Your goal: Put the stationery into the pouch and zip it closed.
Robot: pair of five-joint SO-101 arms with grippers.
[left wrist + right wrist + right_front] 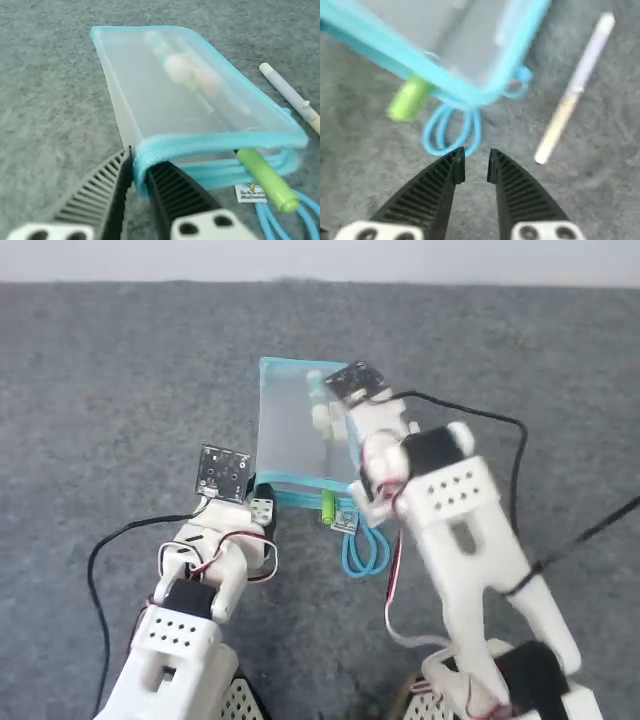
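Left gripper (138,165) clamps a corner of the translucent teal-edged pouch (190,100) on grey carpet (50,100)
Lime-green marker (262,180) pokes from its mouth; right gripper (475,160), slightly parted and empty, hangs just by the blue cord loop (451,131), slim white pen (575,90) beside

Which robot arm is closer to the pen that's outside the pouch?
Right. The right gripper hangs by the blue loop, the pen lying just beside it. The left gripper clamps its jaws on the pouch corner at the end away from the pen.
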